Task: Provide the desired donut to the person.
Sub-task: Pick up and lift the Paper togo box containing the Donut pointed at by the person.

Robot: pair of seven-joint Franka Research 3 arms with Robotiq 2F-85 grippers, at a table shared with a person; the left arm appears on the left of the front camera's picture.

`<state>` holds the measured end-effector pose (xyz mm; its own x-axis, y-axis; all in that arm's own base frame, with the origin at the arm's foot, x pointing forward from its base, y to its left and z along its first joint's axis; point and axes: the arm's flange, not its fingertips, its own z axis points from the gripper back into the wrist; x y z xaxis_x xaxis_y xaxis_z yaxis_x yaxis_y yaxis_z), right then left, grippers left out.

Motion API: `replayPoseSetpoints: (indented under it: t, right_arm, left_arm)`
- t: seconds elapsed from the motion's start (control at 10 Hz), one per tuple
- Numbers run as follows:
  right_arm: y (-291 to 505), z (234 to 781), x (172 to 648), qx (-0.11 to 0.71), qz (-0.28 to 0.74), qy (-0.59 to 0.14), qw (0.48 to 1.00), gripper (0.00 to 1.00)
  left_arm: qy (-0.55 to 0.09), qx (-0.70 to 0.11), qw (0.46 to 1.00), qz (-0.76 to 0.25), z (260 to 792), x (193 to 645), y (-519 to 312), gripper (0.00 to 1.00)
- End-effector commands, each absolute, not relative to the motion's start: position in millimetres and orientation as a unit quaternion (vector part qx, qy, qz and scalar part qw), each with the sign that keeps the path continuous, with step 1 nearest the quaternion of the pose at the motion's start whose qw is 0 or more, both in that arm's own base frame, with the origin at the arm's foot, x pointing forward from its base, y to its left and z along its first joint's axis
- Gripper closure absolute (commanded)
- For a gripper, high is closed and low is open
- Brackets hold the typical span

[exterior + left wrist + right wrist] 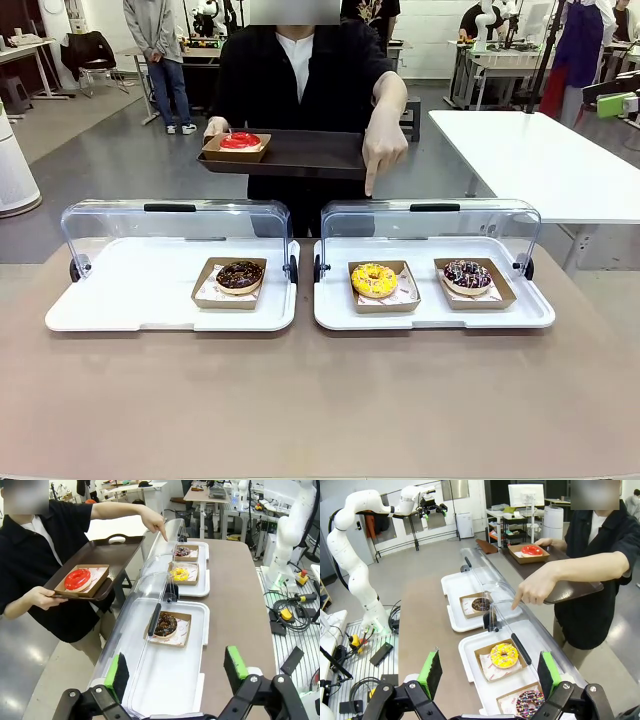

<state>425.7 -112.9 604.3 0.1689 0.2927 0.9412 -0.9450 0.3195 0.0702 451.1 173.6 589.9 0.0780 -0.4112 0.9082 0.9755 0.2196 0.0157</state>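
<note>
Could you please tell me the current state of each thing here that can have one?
Left case lid: open, tipped back.
Right case lid: open, tipped back.
Left gripper: open, empty.
Right gripper: open, empty.
Tray: held by the person, carrying a red donut.
Pointing hand: aimed down toward the yellow donut.

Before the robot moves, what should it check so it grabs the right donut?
1. Choice is clear: ok, the person's hand points a finger down toward the yellow donut.
2. That case's lid is open: ok, tipped back.
3. The right gripper is open and empty: ok.
4. The left gripper is open and empty: ok.
5. Room on the tray: ok, bare beside the red donut.
6. Reach path is free: not ok, the hand hangs over that case.
</note>
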Motion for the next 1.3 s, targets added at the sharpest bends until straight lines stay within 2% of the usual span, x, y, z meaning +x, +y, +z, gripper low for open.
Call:
replayPoseSetpoints:
  t: [0.0,0.2,0.5,0.8,1.0,1.2]
  right_arm:
    - [-112,605,427,0.365,0.457,-0.459,0.669,0.0]
    - [-113,604,426,0.36,0.459,-0.453,0.674,0.0]
    - [-46,620,447,0.295,0.556,-0.313,0.711,0.0]
    - [39,620,437,0.241,0.648,-0.183,0.699,0.0]
    - [91,588,431,0.209,0.678,-0.118,0.695,0.0]
    - [128,543,424,0.184,0.7,-0.09,0.684,0.0]
  left_arm:
    - [-0.426,-0.334,0.656,-0.526,591,451,173,0.0]
    - [-0.426,-0.334,0.656,-0.526,591,451,173,0.0]
    - [-0.426,-0.334,0.656,-0.526,591,451,173,0.0]
    - [-0.426,-0.334,0.656,-0.526,591,451,173,0.0]
    - [-0.426,-0.334,0.656,-0.526,591,451,173,0.0]
    - [-0.426,-0.334,0.656,-0.526,591,451,173,0.0]
